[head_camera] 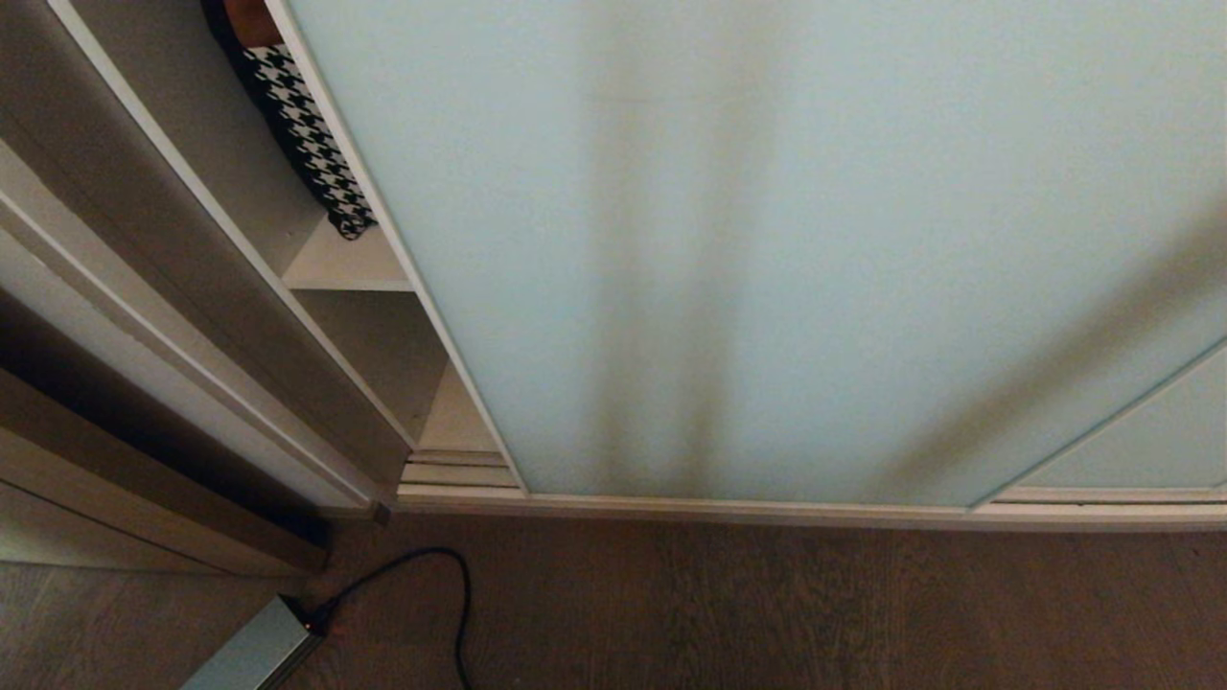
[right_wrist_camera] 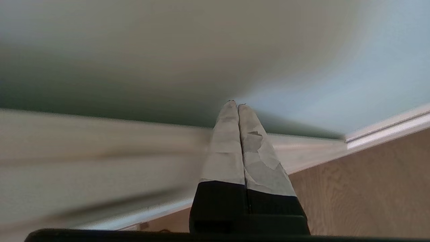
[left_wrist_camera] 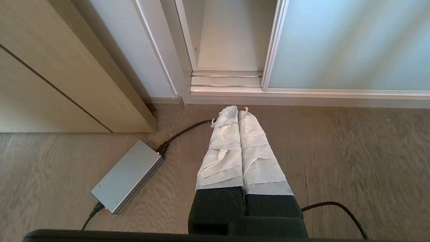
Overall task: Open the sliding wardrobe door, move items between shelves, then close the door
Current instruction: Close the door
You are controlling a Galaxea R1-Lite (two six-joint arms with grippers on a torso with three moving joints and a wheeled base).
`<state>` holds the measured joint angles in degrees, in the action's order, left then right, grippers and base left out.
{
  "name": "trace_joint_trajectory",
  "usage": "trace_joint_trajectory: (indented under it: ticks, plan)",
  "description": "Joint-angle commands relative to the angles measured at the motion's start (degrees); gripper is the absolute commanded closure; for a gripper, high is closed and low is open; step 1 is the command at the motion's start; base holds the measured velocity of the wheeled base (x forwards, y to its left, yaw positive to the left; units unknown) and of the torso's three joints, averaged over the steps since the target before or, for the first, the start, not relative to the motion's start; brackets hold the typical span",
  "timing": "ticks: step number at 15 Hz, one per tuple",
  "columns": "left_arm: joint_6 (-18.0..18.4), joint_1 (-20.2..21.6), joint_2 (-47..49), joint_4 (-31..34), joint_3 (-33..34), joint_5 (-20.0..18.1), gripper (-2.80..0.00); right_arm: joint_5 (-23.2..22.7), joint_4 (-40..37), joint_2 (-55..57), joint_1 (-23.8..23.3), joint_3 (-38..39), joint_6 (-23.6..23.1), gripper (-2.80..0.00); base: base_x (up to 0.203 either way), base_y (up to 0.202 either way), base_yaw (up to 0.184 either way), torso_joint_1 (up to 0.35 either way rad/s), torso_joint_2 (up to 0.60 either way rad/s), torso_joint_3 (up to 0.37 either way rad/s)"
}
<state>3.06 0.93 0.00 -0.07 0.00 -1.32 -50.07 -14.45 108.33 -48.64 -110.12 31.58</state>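
**Door nearly shut; both grippers empty**

You have the sliding wardrobe door covering most of the opening, with a narrow gap at its left edge. In that gap, a houndstooth item rests on a white shelf. Left gripper hangs over the wooden floor, fingers pressed together. Right gripper sits near the door's bottom rail, fingers likewise together, holding nothing.

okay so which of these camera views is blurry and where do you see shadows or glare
Right wrist view: heavily motion-smeared, the door frame streaked, only the shut right gripper sharp. Head view: sharp, with soft dark shadow bands down the sliding wardrobe door; no glare. Left wrist view: crisp, bright light streaks on the glass, the shut left gripper above the floor.
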Motion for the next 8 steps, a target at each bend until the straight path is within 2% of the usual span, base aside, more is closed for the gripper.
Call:
trace_joint_trajectory:
  ticks: [1, 8]
  plan:
    - [0.0, 0.0, 0.1, 0.0, 0.0, 0.0, 0.0, 0.1, 0.3, 0.2, 0.2, 0.1, 0.1, 0.0, 0.0, 0.0, 0.0, 0.0, 0.0, 0.0]
    - [0.0, 0.0, 0.1, 0.0, 0.0, 0.0, 0.0, 0.1, 0.0, -5.3, 3.5, 4.2, 0.1, 0.0, 0.0, 0.0, 0.0, 0.0, 0.0, 0.0]
